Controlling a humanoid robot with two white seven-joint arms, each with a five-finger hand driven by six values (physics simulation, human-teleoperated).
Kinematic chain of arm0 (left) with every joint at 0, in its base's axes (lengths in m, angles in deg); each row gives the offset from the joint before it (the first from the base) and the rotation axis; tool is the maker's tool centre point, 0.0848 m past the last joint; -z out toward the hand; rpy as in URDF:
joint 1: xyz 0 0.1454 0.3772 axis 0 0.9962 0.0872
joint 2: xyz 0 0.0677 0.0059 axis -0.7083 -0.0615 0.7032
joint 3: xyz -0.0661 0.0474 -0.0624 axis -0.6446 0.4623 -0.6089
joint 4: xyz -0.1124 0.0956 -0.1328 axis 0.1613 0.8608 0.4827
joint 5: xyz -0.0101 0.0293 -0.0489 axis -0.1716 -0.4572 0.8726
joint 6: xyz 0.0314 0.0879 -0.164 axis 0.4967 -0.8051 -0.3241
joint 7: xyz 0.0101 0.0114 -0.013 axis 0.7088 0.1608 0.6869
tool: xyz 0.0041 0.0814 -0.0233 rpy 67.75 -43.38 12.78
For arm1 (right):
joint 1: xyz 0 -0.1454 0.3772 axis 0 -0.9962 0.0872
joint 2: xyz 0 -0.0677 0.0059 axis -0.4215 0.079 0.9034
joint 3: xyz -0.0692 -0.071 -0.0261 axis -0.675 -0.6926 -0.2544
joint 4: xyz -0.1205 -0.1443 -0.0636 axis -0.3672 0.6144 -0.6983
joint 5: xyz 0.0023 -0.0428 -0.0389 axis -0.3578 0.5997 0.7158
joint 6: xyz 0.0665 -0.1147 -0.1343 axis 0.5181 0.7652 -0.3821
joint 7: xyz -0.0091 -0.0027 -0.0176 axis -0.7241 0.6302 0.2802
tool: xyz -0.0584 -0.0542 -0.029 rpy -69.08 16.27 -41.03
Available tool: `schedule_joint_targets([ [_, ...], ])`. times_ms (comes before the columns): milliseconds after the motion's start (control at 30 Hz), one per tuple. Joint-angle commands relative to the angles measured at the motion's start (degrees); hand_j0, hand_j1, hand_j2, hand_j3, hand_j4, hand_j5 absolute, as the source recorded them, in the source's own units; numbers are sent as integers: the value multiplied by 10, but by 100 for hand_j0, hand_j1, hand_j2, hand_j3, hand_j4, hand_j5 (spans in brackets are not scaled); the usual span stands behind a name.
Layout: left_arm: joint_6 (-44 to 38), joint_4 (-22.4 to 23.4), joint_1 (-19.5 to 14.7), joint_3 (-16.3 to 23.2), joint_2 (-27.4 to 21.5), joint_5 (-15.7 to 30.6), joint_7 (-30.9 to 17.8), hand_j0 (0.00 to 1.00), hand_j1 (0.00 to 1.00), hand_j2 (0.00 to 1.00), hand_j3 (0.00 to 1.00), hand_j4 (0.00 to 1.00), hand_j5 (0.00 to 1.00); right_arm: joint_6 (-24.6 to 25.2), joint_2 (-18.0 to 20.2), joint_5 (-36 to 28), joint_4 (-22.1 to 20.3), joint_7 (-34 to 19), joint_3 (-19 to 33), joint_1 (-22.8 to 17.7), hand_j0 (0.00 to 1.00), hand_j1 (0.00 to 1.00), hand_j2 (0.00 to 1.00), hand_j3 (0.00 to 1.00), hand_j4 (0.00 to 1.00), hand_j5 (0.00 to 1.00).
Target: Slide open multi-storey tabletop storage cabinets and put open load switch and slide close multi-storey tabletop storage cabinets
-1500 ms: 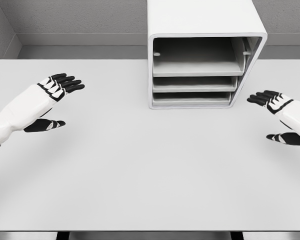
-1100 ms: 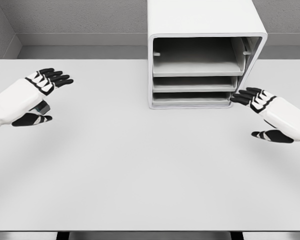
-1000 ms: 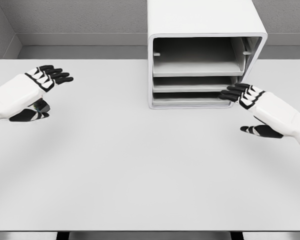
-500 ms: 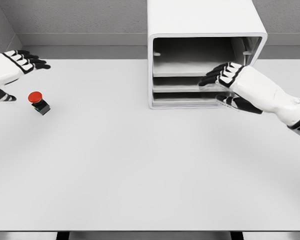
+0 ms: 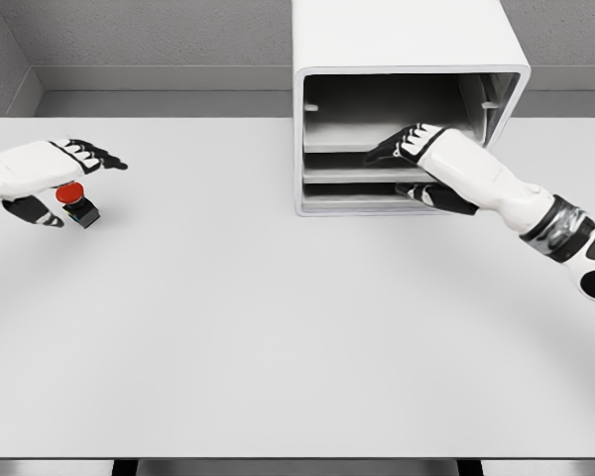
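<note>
Right hand (image 5: 413, 164) is reaching into the white three-tier tabletop cabinet (image 5: 407, 109), fingers loose on the middle tray's front lip to slide it, while the open left hand (image 5: 50, 174) hovers by the red-capped black load switch (image 5: 76, 202) on the pale grey table (image 5: 278, 317), probably lining up a grab.

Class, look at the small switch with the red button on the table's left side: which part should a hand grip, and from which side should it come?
Probably grip the dark body of the switch below its red cap, thumb and fingers on opposite sides, coming from above-left, where the left hand hovers. The cap looks rounded, so likely slippery; the boxy base offers flatter faces, and it stands alone on the table.
</note>
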Motion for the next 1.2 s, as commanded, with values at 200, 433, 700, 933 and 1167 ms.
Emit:
schedule_joint_targets([
  [200,-2,53,-11,9,18,-16,0,100,100,100,100,100,100,0,-40,-3,57,-14,-15,25,73,73,73,73,73,73],
  [433,-2,101,-31,9,28,-26,0,100,100,100,100,100,100,0,-64,-1,105,-16,-19,50,74,74,74,74,74,74],
  [700,-2,132,-50,8,57,-67,0,100,100,100,100,100,100,0,-84,0,141,-16,-40,72,75,75,75,75,75,75],
  [933,-2,161,-63,9,71,-76,0,97,97,97,97,97,97,0,-92,0,169,-16,-44,84,76,76,76,76,76,76],
  [1167,-2,183,-72,9,78,-96,0,88,88,88,88,88,88,0,-88,10,166,-16,-50,78,77,77,77,77,77,77],
])
